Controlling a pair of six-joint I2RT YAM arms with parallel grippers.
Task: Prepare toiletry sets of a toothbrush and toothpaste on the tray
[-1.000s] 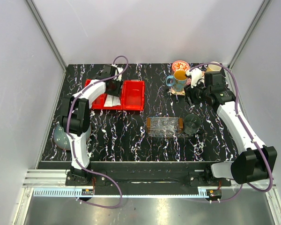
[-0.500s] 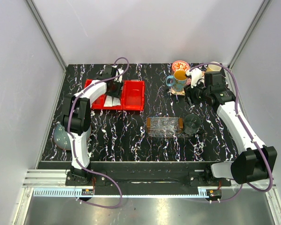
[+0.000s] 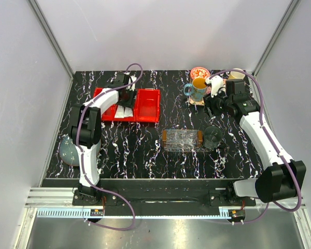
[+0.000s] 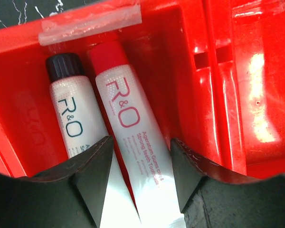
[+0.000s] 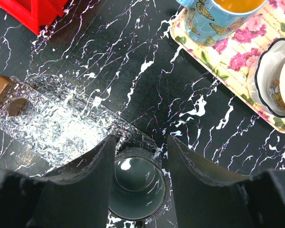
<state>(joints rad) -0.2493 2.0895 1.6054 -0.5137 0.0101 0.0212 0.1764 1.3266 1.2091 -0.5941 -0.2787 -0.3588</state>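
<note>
Left gripper (image 4: 140, 159): hangs low inside red bin (image 4: 218, 95), fingers released and spread, clamping nothing. Straddles red-capped toothpaste tube (image 4: 133, 123), lying flat on bin floor. Overlaps black-capped toothpaste tube (image 4: 73, 114) at left finger's edge; tubes side by side, touching. Strip of clear tape (image 4: 90, 21) across bin's rim beyond caps.

Right gripper (image 5: 141, 152): hovers over marbled table (image 5: 147, 61), fingers likewise apart, empty. Looks down on dark cup (image 5: 135, 183), upright, just beside end of clear tray (image 5: 52, 118). Floral tray (image 5: 223, 61) with butterfly mug (image 5: 213, 19) near. Red bin well apart from clear tray.
</note>
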